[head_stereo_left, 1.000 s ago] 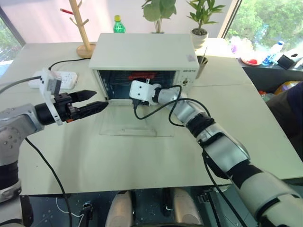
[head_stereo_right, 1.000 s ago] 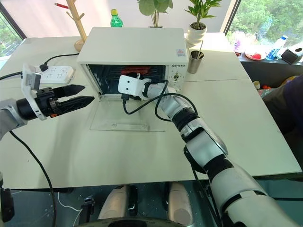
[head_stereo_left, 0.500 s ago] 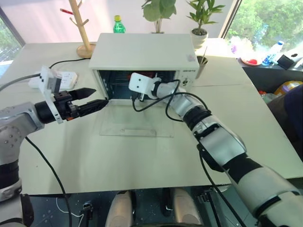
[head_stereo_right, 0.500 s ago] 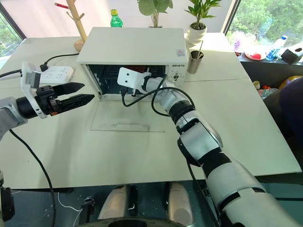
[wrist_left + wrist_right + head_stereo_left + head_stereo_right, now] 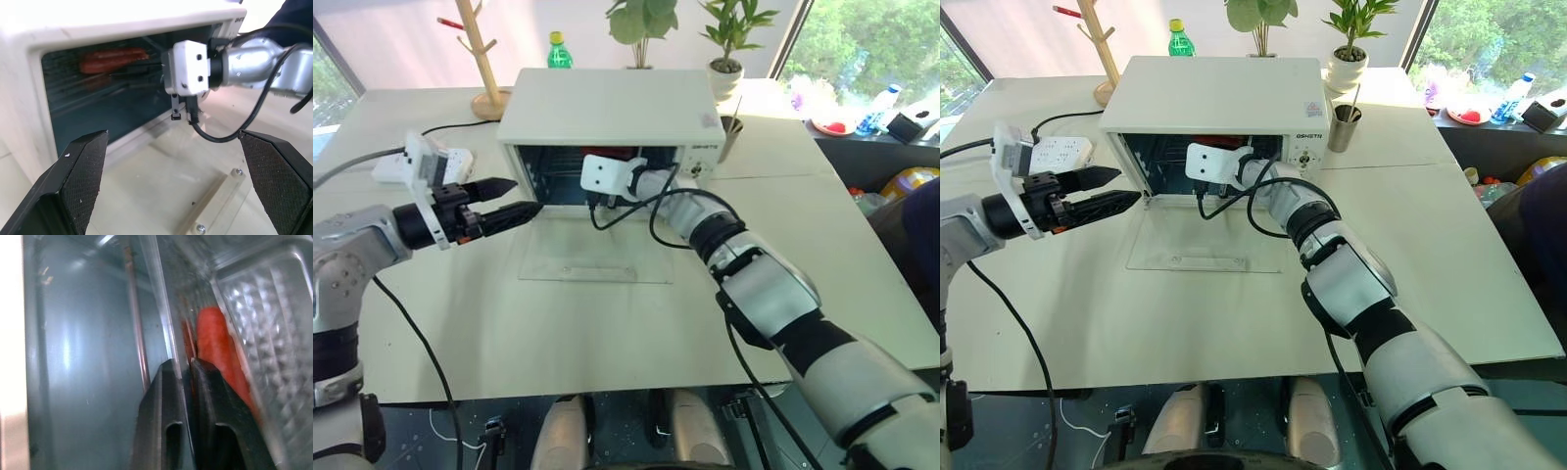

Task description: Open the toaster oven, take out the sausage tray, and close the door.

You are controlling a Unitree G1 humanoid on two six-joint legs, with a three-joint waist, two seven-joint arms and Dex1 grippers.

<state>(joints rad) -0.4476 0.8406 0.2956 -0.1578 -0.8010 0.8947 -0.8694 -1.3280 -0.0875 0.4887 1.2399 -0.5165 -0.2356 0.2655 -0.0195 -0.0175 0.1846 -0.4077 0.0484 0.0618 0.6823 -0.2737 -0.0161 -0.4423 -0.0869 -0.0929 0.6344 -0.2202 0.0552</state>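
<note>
The oven [image 5: 612,117] stands on the table [image 5: 607,323] with its door [image 5: 579,258] folded down flat in front. The right tool [image 5: 182,377] is inside the oven, its fingers closed on the rim of the tray [image 5: 254,328], which sits inside with sausages [image 5: 113,58]. The left tool [image 5: 514,201] hangs wide open just beside the oven's left front corner, holding nothing.

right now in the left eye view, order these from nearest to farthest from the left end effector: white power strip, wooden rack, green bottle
1. The white power strip, on the table just behind the left end effector.
2. The wooden branching rack, farther back, left of the white toaster oven.
3. The green plastic bottle with a yellow cap, at the table's far edge behind the oven.
</note>
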